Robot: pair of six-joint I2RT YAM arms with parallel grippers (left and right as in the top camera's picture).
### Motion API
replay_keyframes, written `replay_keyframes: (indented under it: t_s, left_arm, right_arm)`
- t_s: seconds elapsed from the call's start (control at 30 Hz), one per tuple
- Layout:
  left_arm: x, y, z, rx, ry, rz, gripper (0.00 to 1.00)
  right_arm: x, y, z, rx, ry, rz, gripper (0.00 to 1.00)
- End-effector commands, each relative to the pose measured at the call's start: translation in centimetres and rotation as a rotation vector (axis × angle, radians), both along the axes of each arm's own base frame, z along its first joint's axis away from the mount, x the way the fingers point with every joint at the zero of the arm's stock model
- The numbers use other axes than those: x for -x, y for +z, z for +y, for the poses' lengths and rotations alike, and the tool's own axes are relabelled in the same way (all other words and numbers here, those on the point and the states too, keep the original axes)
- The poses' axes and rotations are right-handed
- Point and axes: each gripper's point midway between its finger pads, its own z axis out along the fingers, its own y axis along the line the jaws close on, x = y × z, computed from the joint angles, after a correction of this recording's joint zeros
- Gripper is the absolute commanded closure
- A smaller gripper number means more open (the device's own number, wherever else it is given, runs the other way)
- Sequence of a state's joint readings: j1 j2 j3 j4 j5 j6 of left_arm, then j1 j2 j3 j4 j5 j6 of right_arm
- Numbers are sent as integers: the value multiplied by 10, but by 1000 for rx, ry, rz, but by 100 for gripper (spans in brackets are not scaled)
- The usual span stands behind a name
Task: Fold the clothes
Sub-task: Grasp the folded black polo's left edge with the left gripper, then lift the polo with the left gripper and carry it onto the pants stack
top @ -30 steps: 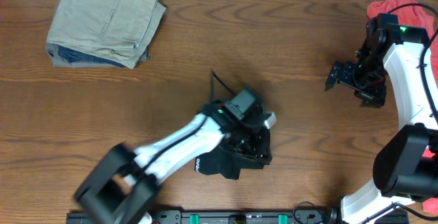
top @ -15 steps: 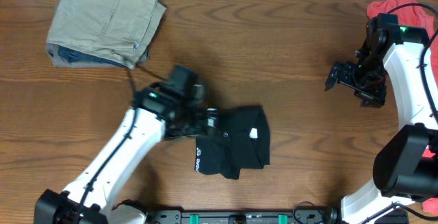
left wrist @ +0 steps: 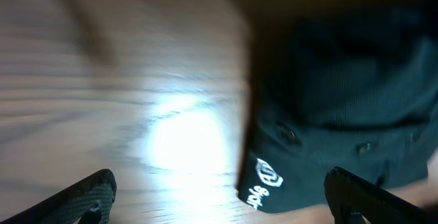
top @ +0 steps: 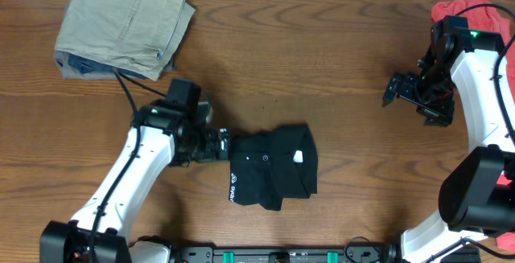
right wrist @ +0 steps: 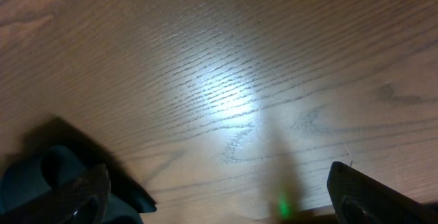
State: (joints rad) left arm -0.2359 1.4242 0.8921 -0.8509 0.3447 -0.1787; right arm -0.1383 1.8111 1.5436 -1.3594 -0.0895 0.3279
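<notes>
The clothes, a black collared shirt (top: 272,166), lie folded into a compact bundle on the wooden table, front of centre. A white label (top: 298,156) shows on top and white lettering (top: 233,192) at the left edge. My left gripper (top: 222,145) stands open at the bundle's left edge, the shirt's corner between its fingers. In the left wrist view the shirt (left wrist: 342,94) fills the upper right, its white logo (left wrist: 263,179) near the corner, and the open left gripper (left wrist: 222,207) straddles that corner. My right gripper (top: 402,102) hovers open far to the right; in its own view the right gripper (right wrist: 219,200) has only bare wood beneath.
Folded khaki trousers (top: 125,23) lie at the back left corner. A red T-shirt (top: 475,10) is bunched at the back right, behind the right arm. Bare wooden table (top: 322,54) lies between the two arms.
My left gripper let go of the black shirt, opened wide and drew back to its left edge. The bundle stays where it was set. The right arm has not moved.
</notes>
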Motion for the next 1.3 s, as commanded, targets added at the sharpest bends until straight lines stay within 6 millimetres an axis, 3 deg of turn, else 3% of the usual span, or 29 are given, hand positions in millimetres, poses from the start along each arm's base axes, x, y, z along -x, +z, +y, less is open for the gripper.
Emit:
replay_keyframes:
  t_s: [0.0,0.2,0.53,0.63,0.77,0.83,0.87,1.1,1.27]
  left_arm:
    - [17,-12,-22,153,-92,45,2]
    - [21,-27,-50,346,-126,30,2]
    - [11,-53,-55,363,-78,64,1]
    - [9,-52,-58,386,-76,63,19]
    - [9,-52,-58,386,-76,62,66]
    - [6,-50,-59,387,-74,57,81]
    - [4,-49,-59,387,-72,55,94]
    - [-33,-27,-55,308,-77,-35,94]
    - [-79,-5,-36,138,-82,-182,94]
  right_arm:
    - [-3,7,-1,7,12,-29,1]
    - [-3,7,-1,7,12,-29,1]
    - [-3,7,-1,7,12,-29,1]
    - [-3,7,-1,7,12,-29,1]
    - [-3,7,-1,7,12,-29,1]
    - [-3,7,-1,7,12,-29,1]
    - [-3,7,-1,7,12,-29,1]
    - [-3,7,-1,7,12,-29,1]
    - [-3,7,-1,7,12,-29,1]
